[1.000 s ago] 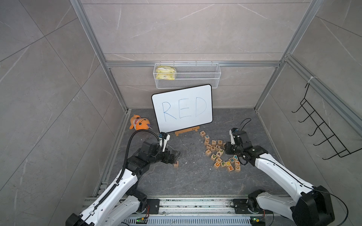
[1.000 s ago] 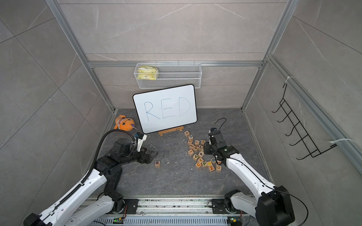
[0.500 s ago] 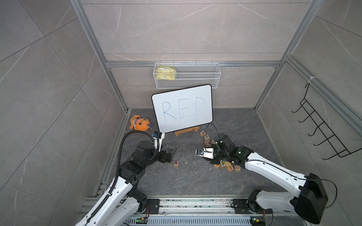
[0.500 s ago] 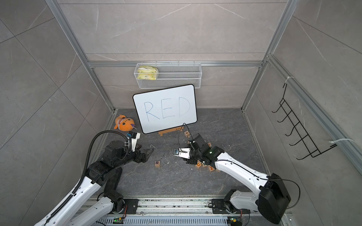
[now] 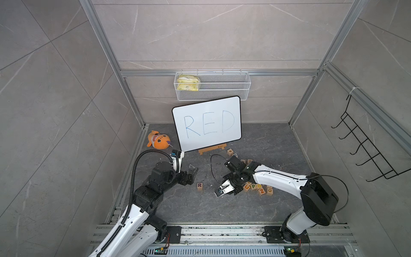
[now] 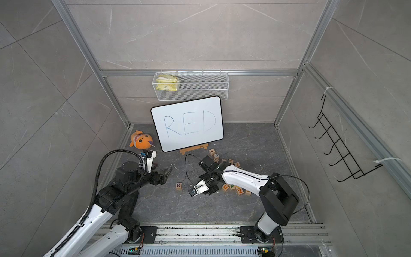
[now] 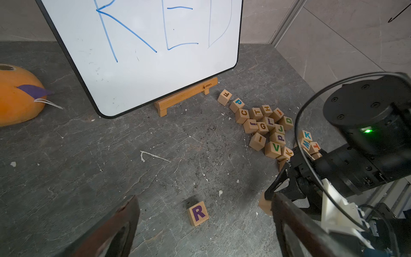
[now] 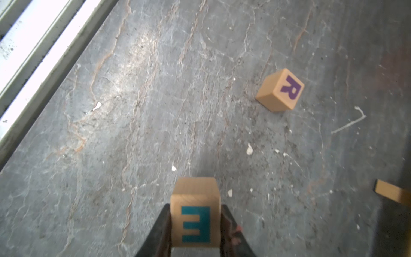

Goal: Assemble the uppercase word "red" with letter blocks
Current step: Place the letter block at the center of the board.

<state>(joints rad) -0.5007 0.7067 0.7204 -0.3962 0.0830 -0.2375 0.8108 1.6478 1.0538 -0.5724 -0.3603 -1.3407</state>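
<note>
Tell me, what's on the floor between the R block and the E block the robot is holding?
Nothing: only bare grey floor with a few white specks lies between the E block and the R block, as the right wrist view shows.

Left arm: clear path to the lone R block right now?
Probably yes. The R block stands alone just ahead of the open left pincer, with nothing between them. The right pincer, shut on the E block, hangs at the R's far side, apart from it.
</note>
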